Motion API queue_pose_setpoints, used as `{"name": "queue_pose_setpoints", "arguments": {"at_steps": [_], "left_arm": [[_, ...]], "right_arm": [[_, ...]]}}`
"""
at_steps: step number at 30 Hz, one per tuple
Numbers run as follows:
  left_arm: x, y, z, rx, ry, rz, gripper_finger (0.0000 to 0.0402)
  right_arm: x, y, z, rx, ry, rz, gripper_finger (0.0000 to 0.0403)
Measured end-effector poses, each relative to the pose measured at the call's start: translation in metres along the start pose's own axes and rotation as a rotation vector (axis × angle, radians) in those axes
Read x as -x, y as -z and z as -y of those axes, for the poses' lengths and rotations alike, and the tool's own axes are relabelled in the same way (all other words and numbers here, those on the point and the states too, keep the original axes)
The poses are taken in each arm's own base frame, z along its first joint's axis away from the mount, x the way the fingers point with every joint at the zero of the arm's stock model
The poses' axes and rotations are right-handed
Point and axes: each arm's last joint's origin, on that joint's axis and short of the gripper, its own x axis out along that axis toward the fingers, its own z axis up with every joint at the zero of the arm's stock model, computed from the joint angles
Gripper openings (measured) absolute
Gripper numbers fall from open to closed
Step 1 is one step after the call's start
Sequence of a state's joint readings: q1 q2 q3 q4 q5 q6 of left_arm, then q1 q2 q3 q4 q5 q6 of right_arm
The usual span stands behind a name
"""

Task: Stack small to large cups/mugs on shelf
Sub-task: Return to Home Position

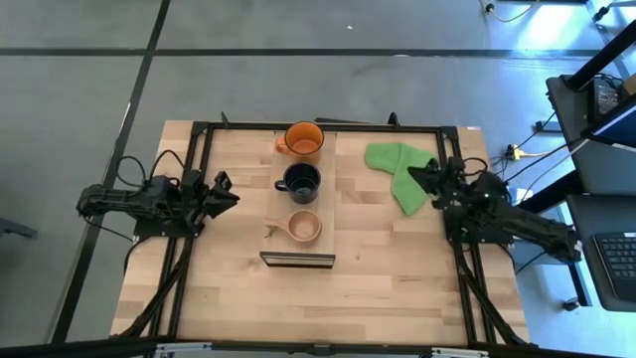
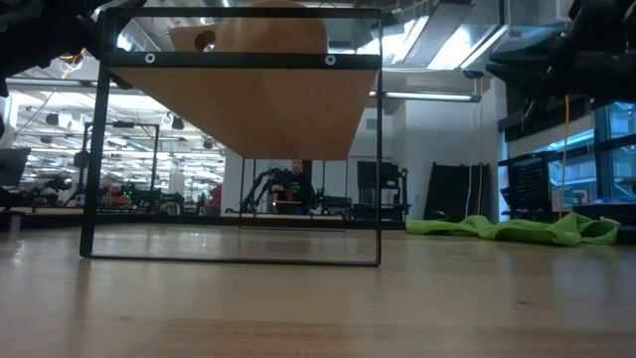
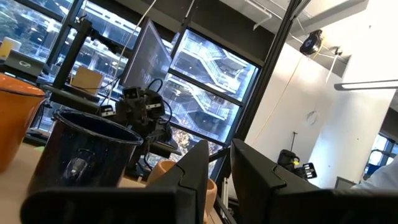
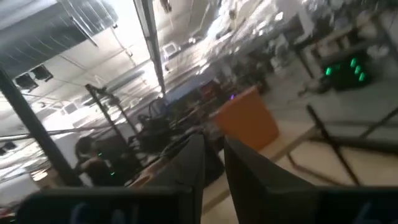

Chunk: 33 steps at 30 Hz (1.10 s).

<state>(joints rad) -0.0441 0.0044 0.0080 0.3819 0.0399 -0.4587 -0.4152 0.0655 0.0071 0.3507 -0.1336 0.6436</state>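
Three cups stand in a row on the pale shelf plank (image 1: 328, 189): the orange mug (image 1: 303, 139) at the far end, the dark navy mug (image 1: 299, 181) in the middle and the shallow wooden cup (image 1: 303, 227) nearest. My left gripper (image 1: 231, 191) is left of the shelf, level with the dark mug, slightly open and empty. Its wrist view shows the orange mug (image 3: 15, 118), the dark mug (image 3: 87, 155) and the wooden cup (image 3: 163, 171) beyond the gripper (image 3: 219, 168). My right gripper (image 1: 417, 175) is right of the shelf, over the green cloth's edge, slightly open and empty. Its wrist view shows the orange mug (image 4: 245, 124) beyond the gripper (image 4: 214, 162).
A green cloth (image 1: 396, 169) lies crumpled on the table at the far right, beside my right gripper; it also shows in the low view (image 2: 517, 229). A black metal frame (image 1: 199, 134) borders the work area. Bare table lies in front of the shelf's near end (image 1: 298, 261).
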Motion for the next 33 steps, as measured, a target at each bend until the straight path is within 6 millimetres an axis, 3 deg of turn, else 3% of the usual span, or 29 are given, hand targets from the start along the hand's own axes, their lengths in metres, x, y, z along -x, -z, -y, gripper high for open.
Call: {"name": "queue_pose_setpoints", "arguments": {"at_steps": [3,9,17,23,33], "left_arm": [[0.000,0.000,0.000,0.003,-0.001,0.000,0.0063],[0.000,0.001,0.000,0.040,0.014,-0.019,0.0063],[0.000,0.002,0.000,0.060,0.030,-0.033,0.0063],[0.000,0.003,-0.001,0.061,0.007,-0.043,0.0063],[0.000,0.003,-0.001,0.057,-0.014,-0.030,0.0063]], "right_arm": [[0.002,-0.002,0.001,0.045,0.018,0.020,0.0065],[0.006,0.004,0.007,-0.021,-0.025,-0.123,0.0065],[0.006,-0.007,0.006,0.006,-0.017,-0.003,0.0065],[0.007,-0.017,-0.013,-0.028,-0.205,0.112,0.0065],[-0.001,0.009,-0.030,-0.079,-0.230,-0.033,0.0065]]}}
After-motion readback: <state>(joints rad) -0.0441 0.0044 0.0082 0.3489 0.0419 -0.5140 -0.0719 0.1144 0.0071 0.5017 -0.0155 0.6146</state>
